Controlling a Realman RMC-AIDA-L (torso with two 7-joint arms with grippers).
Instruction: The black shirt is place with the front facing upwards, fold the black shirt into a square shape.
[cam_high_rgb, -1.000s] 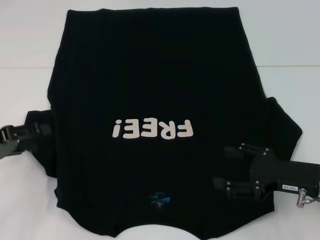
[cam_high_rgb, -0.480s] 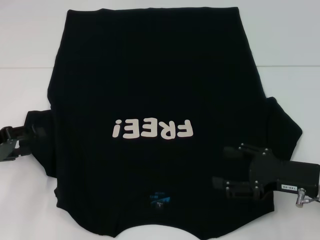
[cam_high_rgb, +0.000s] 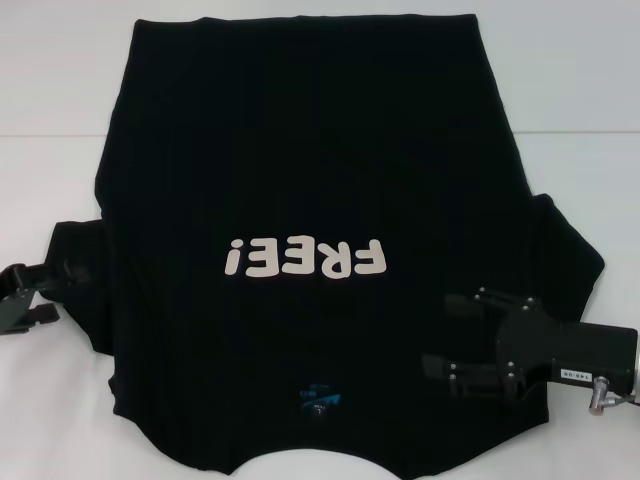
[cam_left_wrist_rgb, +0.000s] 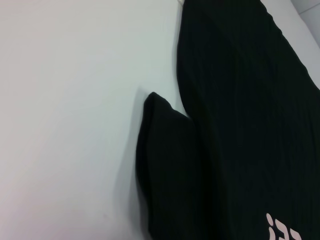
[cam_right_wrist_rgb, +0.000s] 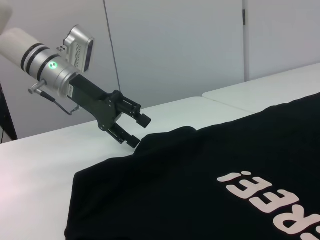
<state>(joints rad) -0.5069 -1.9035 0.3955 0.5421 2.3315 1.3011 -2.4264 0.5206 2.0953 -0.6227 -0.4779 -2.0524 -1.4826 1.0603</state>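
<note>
1. Head view: the black shirt (cam_high_rgb: 310, 200) lies spread flat on the white table (cam_high_rgb: 50, 80), front side up. Its hem is at the far side and its neckline at the near edge.
2. White "FREE!" lettering (cam_high_rgb: 305, 259) sits across the middle of the shirt and reads upside down from this view. A small blue neck label (cam_high_rgb: 318, 397) shows just inside the collar, near the near edge.
3. Both short sleeves are out to the sides. The shirt's sleeve on the robot's left (cam_high_rgb: 80, 270) lies flat on the table; the sleeve on the robot's right (cam_high_rgb: 570, 250) extends toward the right arm.
4. Left gripper (cam_high_rgb: 48, 290): at the left edge of the table, at the outer tip of the left sleeve. Its fingers stand spread apart, one above the other in the right wrist view (cam_right_wrist_rgb: 134, 129), just beside the sleeve edge. Whether they touch the cloth cannot be told. Nothing is held between them.
5. Right gripper (cam_high_rgb: 445, 335): over the shirt near the right shoulder area, fingers pointing inward across the cloth. The two fingers are set wide apart with bare black cloth showing between them; no fold of fabric is pinched.
6. Left wrist view: the left sleeve (cam_left_wrist_rgb: 165, 170) and the shirt's side edge lie flat against the white table (cam_left_wrist_rgb: 65, 100), with part of the lettering at the corner.
</note>
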